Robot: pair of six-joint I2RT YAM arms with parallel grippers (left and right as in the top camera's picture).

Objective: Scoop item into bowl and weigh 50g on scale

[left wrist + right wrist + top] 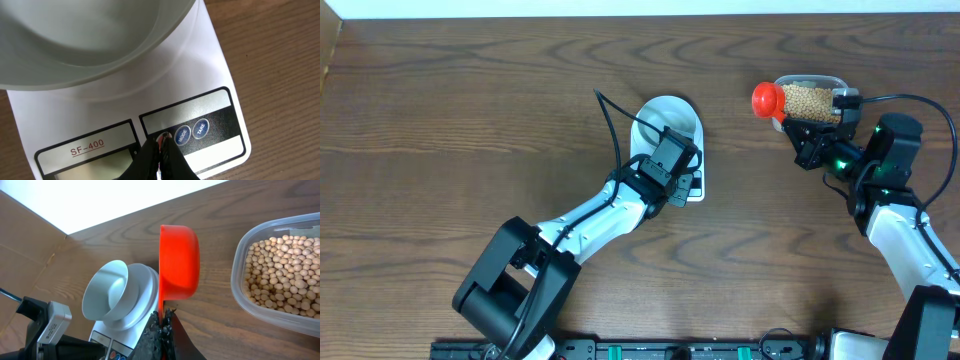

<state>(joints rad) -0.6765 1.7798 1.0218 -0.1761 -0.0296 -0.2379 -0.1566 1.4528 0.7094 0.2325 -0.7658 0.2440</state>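
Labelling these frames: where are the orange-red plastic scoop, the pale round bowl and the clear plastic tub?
Orange-red plastic scoop [177, 262], right wrist view, cup's outer side.
Pale round bowl [107, 297], right wrist view, inner wall.
Clear plastic tub [236, 280], right wrist view, left rim.

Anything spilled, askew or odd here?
Nothing stands out. The beans are all in the tub, none on the table. The empty bowl stands upright on the scale. The right gripper holds the scoop; the left gripper is at the scale's buttons.

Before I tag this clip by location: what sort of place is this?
Probably a robot test bench staged for kitchen weighing: a wood-grain table, a digital scale carrying a bowl, and a tub of beans with a red scoop beside it.
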